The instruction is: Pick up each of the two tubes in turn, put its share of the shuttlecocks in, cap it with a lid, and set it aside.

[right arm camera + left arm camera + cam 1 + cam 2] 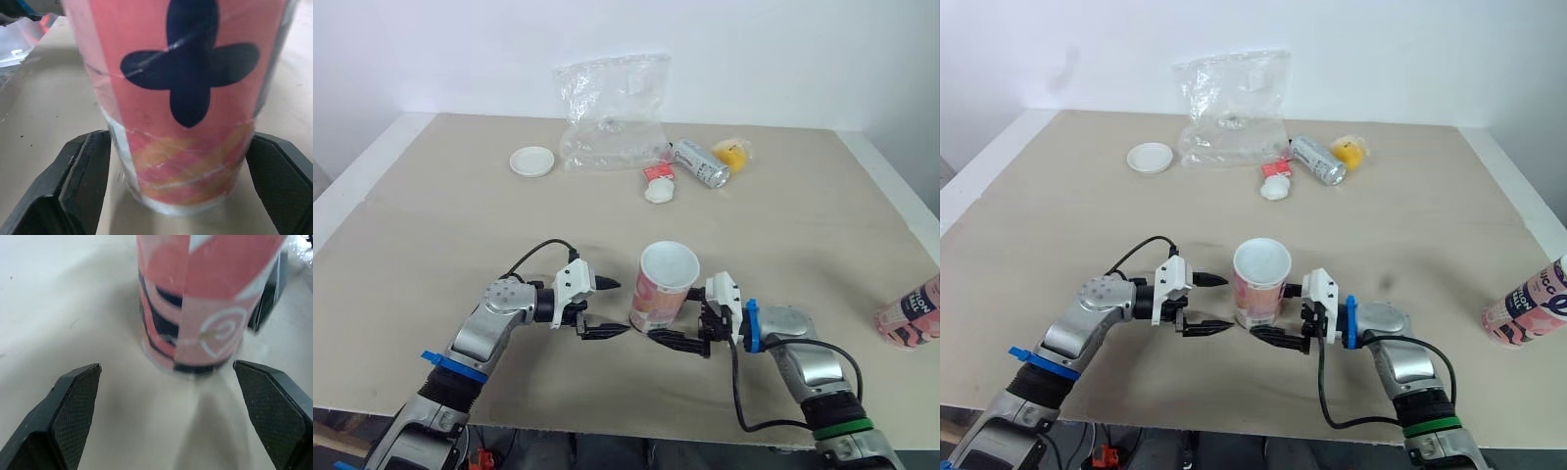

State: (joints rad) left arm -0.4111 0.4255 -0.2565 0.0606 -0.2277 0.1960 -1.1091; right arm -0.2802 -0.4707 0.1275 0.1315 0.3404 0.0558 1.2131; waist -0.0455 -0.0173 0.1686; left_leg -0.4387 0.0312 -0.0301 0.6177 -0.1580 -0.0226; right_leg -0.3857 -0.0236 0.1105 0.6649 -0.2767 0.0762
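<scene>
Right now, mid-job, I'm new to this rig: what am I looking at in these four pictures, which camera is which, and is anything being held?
This is a humanoid robot with two arms. The two wide pictures come from the camera on its head, looking down over a beige table. The two close-ups come from cameras on its wrists, each looking along that arm's gripper. In the middle of the table stands an open pink tube. The left gripper is open, its fingers apart, just short of the tube. The right gripper reaches the tube's base from the other side; whether it grips, I cannot tell. Farther back lie a white lid, a clear plastic bag, a silver can, a yellow item and a small red and white item. A second pink tube is at the table's right edge.
</scene>
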